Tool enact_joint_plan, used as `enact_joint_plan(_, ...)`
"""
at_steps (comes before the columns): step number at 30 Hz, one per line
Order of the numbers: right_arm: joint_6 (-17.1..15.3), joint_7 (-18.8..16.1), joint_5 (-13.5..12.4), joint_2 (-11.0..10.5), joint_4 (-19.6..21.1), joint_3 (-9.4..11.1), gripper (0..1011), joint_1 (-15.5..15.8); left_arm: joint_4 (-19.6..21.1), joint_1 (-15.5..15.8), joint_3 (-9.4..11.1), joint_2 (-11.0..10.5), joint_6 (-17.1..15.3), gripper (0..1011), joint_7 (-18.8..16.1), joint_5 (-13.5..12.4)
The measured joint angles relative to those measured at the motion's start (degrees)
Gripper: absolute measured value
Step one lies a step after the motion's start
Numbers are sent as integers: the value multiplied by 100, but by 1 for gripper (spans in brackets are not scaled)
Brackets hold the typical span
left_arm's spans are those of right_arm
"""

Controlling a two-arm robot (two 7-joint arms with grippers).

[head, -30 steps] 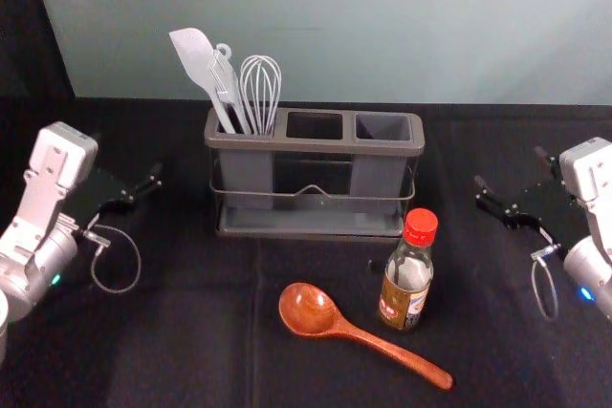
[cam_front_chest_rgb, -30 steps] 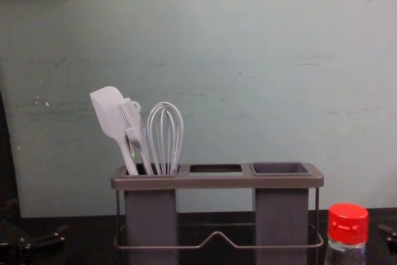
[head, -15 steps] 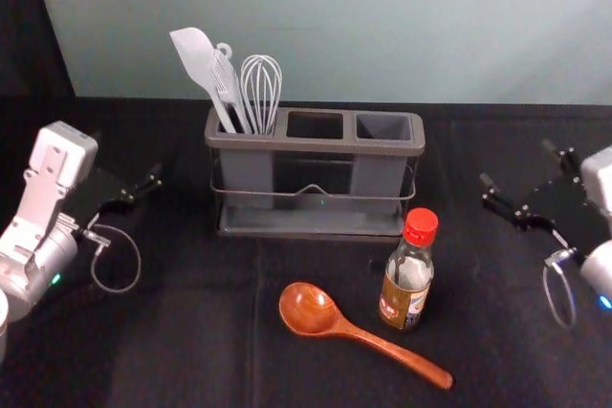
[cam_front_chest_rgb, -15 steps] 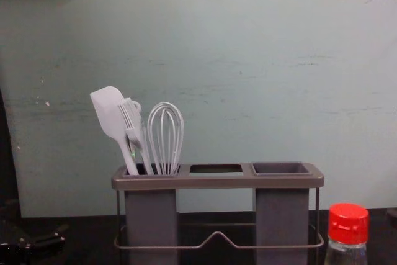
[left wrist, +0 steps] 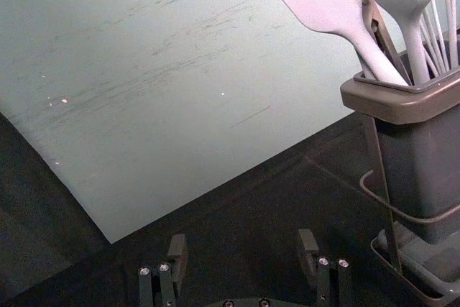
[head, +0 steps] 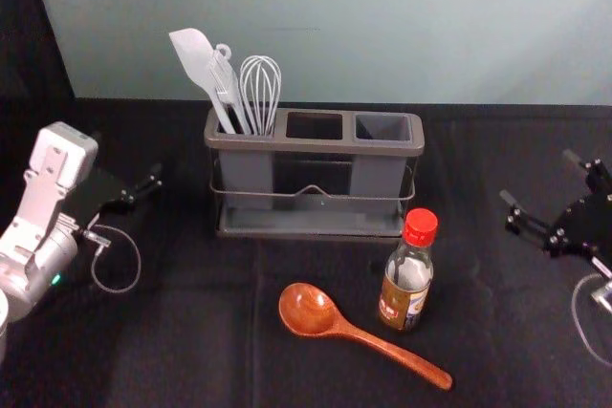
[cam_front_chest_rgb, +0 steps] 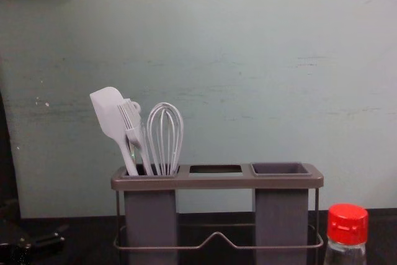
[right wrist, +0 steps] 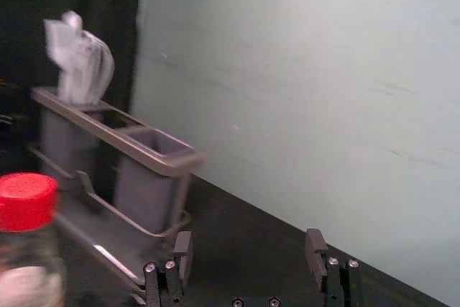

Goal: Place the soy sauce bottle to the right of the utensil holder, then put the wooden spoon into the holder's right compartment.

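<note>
Head view: soy sauce bottle (head: 405, 291) is seen left of spread right gripper (head: 538, 179), probably slick, rigid, fairly weighty, best gripped mid-body below cap (head: 420, 226); left gripper (left wrist: 242, 245), also spread, is parked left of the holder (head: 316, 145).

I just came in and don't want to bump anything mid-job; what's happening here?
Neither gripper is holding anything. The left gripper is open beside the utensil holder, and the right gripper is open off to the right. The soy sauce bottle stands in front of the holder's right end, and the wooden spoon lies on the table.
</note>
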State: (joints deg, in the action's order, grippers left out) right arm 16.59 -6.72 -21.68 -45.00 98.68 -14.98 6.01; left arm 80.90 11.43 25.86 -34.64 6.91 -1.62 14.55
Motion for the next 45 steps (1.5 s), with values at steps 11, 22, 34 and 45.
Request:
enact_joint_plan(11,615,-1677,-1202,-441,72,213,1004,309,0,0,0,0,0,1005,0,0)
enact_joint_plan(22,551,-3067,-1800,-384,-345,-49,1004,-42,0,0,0,0,0,1005,0,0)
enact_joint_plan(34,-93,-3577,-2009,-78,-475,-334,1004,-451,0,0,0,0,0,1005,0,0)
enact_joint_plan(45,-553,-3526,-1530,204,-428,-559,1004,-810,0,0,0,0,0,1005,0,0)
